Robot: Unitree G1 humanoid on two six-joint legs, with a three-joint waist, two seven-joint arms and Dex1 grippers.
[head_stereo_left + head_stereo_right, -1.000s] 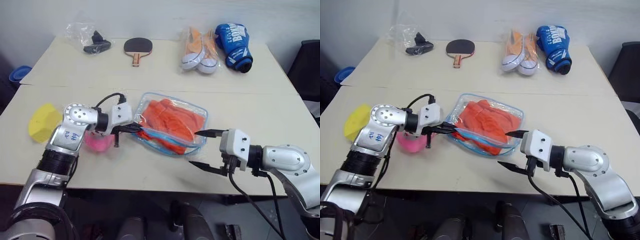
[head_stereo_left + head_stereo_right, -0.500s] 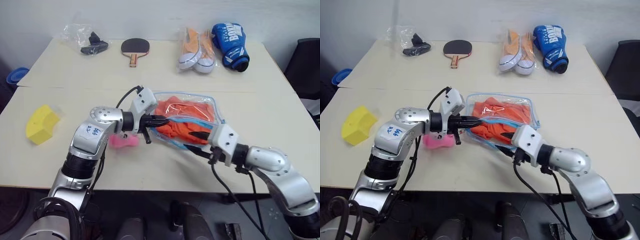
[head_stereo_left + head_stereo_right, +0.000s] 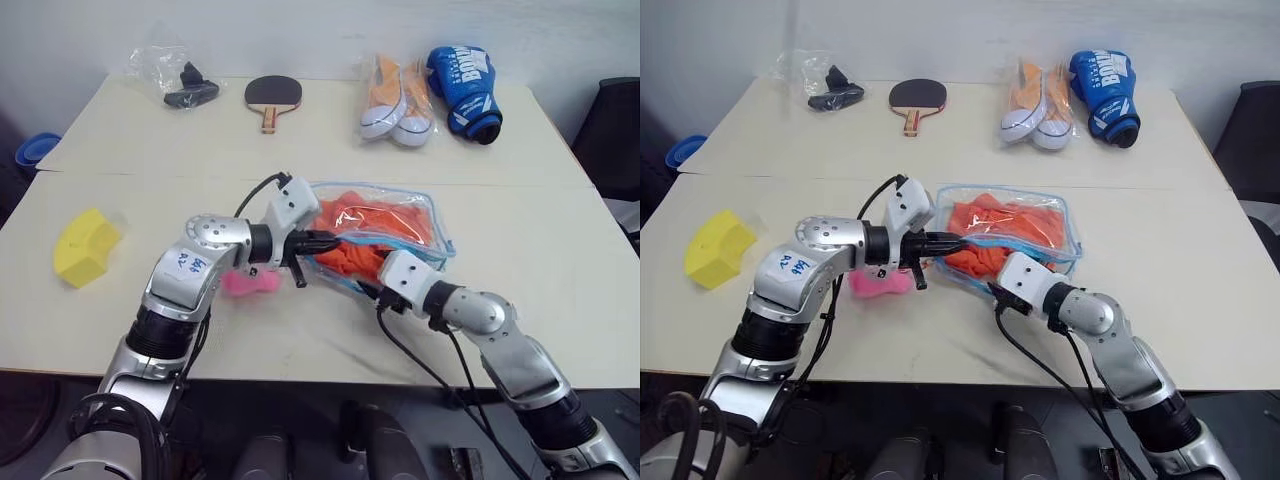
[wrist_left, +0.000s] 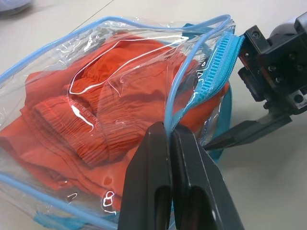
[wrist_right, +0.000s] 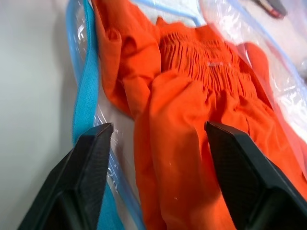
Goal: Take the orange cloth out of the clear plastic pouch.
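Near the table's middle, the left gripper [image 4: 169, 143] is pinched tight on the clear plastic pouch [image 3: 420, 225] rim. The right gripper [image 5: 158, 143] stands apart around the orange cloth [image 5: 192, 110], still inside. It may catch plastic too, dragging the pouch along.

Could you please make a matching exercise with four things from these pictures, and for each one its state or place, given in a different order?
1. left end effector
2. right end effector
3. orange cloth
4. yellow sponge

a. inside the clear plastic pouch
b. open, fingers either side of the cloth
c. on the table's left, apart from the arms
d. shut on the pouch's blue edge

Pairs: 1-d, 2-b, 3-a, 4-c
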